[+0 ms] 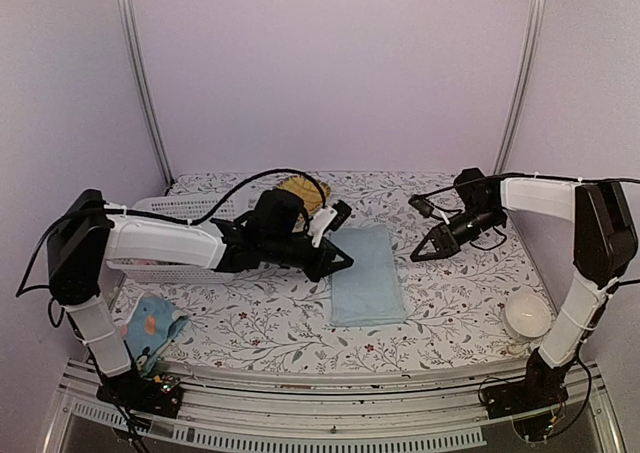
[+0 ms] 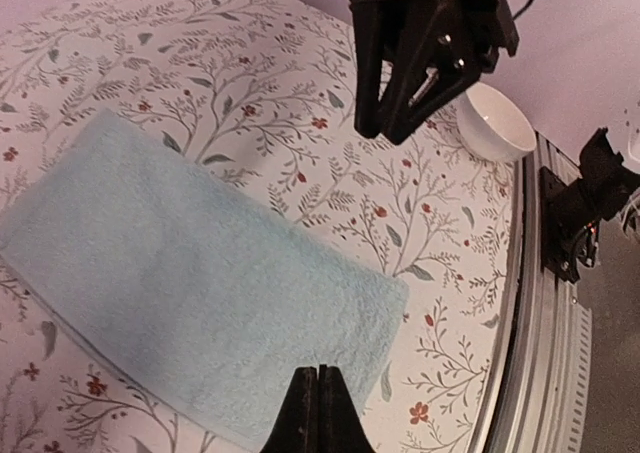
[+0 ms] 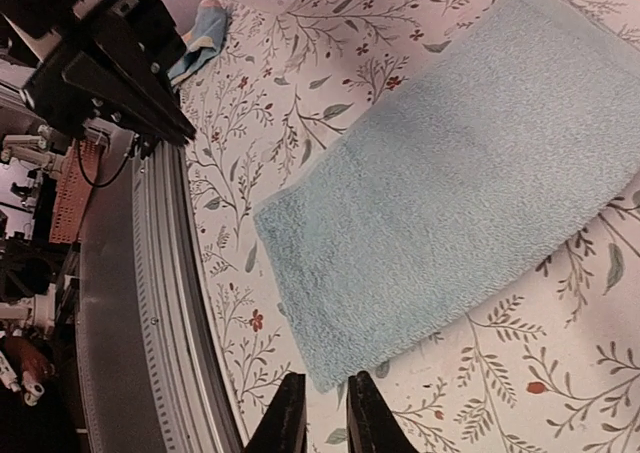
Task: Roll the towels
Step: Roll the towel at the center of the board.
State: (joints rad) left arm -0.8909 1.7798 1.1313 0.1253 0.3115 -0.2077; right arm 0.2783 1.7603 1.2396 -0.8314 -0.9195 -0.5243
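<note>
While seemingly flat, blue towel (image 1: 366, 275) long axis near-far.

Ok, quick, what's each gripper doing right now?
Left gripper: jaws shut, nothing visibly held.
Right gripper: jaws open a little, empty.

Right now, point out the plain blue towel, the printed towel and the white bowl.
plain blue towel (image 1: 367, 276): top external view, middle of the cloth.
printed towel (image 1: 152, 325): top external view, middle of the crumpled cloth.
white bowl (image 2: 497, 125): left wrist view, inner wall.
</note>
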